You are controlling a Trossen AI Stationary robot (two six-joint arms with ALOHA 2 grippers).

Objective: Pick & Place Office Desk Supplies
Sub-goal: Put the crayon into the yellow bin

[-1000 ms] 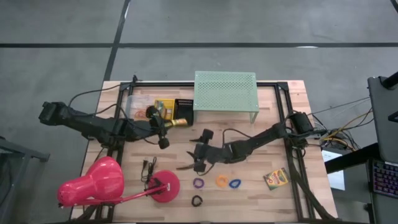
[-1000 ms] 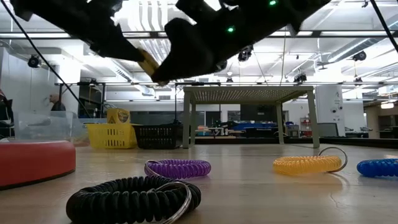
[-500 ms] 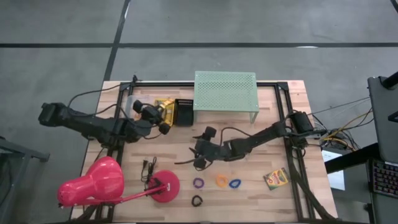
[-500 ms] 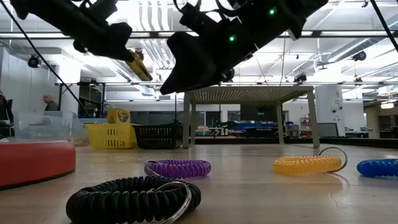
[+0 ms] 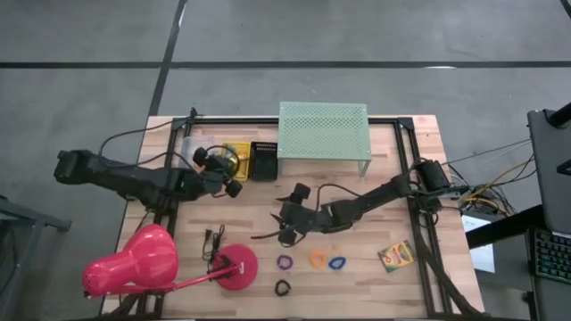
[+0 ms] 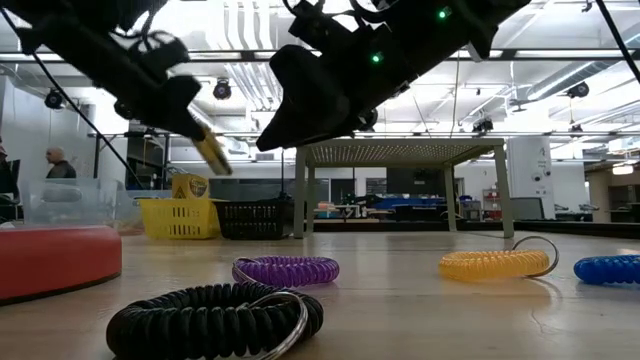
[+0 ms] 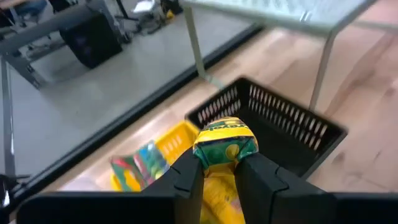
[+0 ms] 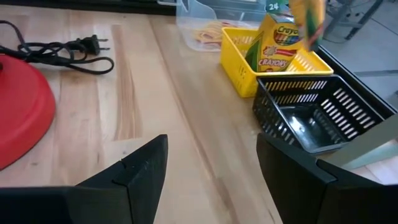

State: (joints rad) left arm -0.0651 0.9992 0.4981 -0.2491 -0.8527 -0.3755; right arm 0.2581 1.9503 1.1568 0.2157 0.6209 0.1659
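Four ring loops (image 5: 310, 266); left end effector (image 7: 217, 171) grips one crayon box (image 7: 224, 146); right end effector (image 8: 211, 155) wide.

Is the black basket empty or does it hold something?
Empty: the right wrist view looks into the black basket and shows only its bare floor and slotted walls.

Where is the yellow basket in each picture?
High view: the yellow basket sits left of the black basket, near the table's back edge.
Low view: the yellow basket shows far off at the left, beside the black basket.
Left wrist view: behind the crayon box in the left hand, the yellow basket.
Right wrist view: the yellow basket, touching the black basket.
Shared landmark: the black basket.
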